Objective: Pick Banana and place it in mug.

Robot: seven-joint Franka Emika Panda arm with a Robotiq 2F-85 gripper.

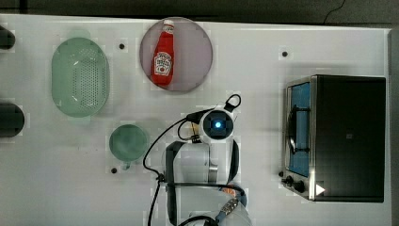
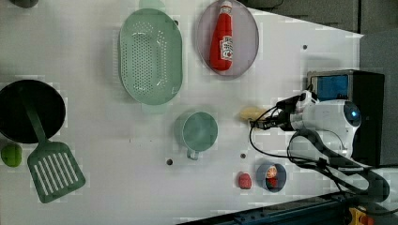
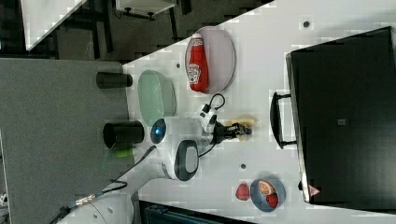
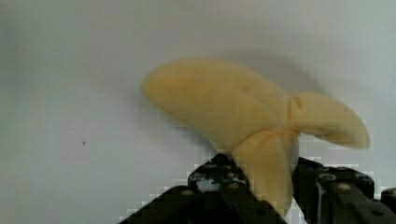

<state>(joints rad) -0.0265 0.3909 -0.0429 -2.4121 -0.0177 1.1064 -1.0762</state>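
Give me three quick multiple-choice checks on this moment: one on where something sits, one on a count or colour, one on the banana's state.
1. Where is the ketchup bottle?
A. lying on the round plate
B. inside the colander
C. on top of the toaster oven

2. How many pieces of fruit lie in the small blue bowl?
A. none
B. two
C. four

3. What is the state of the banana?
A. lying inside the mug
B. lying on the plate beside the ketchup
C. pinched between the fingers of the gripper, outside the mug

Answers: 1 A, the top view shows the bottle flat on the plate. 2 B, the right view shows an orange slice and a red fruit in the bowl. 3 C, the wrist view shows the black fingers closed on a flap of the banana.
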